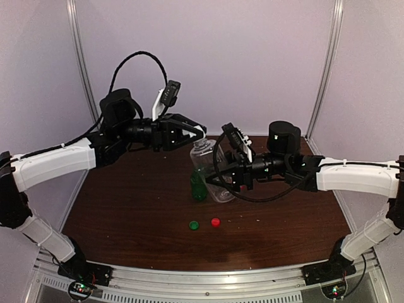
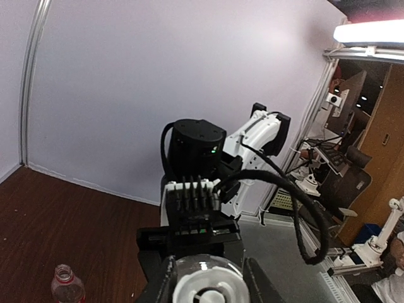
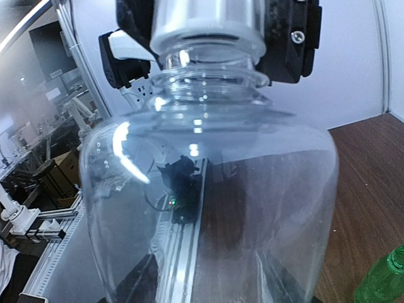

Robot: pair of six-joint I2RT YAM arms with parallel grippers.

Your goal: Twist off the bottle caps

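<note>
The left pincer (image 1: 199, 134) is seen reaching in from the left, raised above the worktop (image 1: 126, 208). Its fingers (image 2: 167, 278) are closed on either side of the white cap (image 2: 208, 285), which is clamped between them and sits on the neck of the wide clear bottle (image 1: 218, 183). In the left wrist view, a small clear bottle with a red label (image 2: 66, 287) is seen below and to the left of this pincer, standing upright on the worktop with its neck open.

Just below the left pincer and a little to its right, the green bottle (image 1: 199, 187) is seen beside the wide clear bottle, close against its left side. Whether the two touch cannot be told.

The right pincer (image 1: 235, 180) is brought in from the right and is clamped on the body of the wide clear bottle, which fills its wrist view. Its own fingers are mostly hidden behind the plastic.

On the worktop, nearer the arm bases than both pincers, the green cap (image 1: 194, 224) and the red cap (image 1: 216, 222) are laid side by side, near each other but apart, the green one to the left.
</note>
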